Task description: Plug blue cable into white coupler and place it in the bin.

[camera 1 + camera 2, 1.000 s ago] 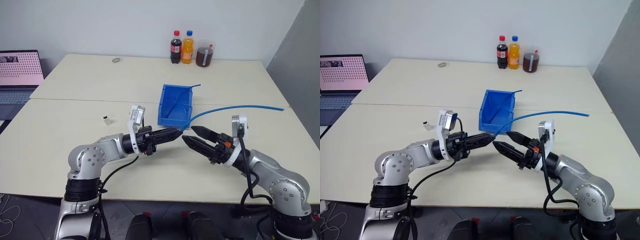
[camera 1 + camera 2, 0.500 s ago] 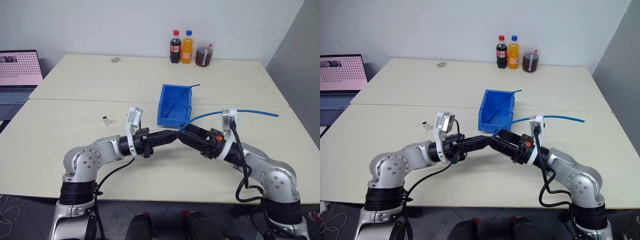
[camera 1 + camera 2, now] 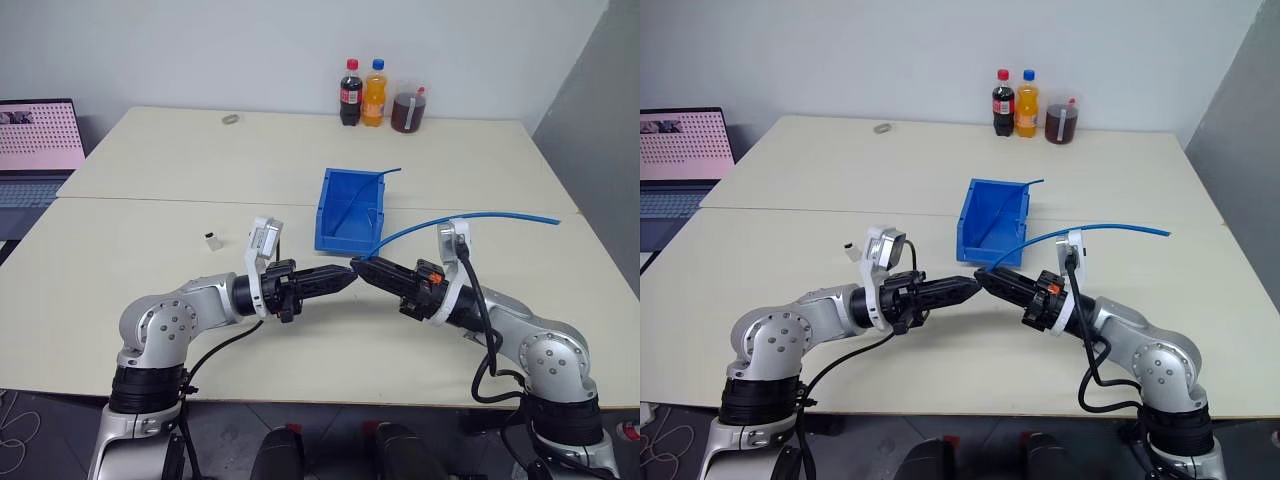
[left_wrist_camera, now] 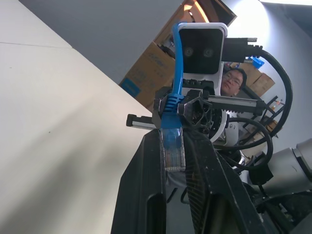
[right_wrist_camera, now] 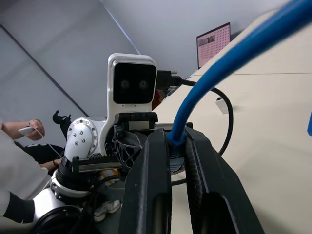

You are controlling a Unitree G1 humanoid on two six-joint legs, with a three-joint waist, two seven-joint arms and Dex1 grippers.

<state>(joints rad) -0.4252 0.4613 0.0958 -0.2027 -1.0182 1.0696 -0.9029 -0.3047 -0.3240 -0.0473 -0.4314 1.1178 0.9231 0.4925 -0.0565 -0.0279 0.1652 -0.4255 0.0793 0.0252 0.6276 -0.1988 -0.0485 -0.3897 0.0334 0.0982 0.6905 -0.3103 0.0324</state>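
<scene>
No lettering can be made out anywhere on the table. The dark cola bottle (image 3: 351,94) wears a red label and the orange soda bottle (image 3: 375,94) a blue cap, but neither brand name can be read. The laptop screen (image 3: 40,134) shows a pink grid of dark dots, its content illegible. Cardboard boxes (image 4: 146,70) seen from the left wrist carry no readable print.

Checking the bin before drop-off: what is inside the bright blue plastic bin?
Inside the bright blue plastic bin, a thin darker blue cable slants across; its floor shows over the low near wall.
</scene>
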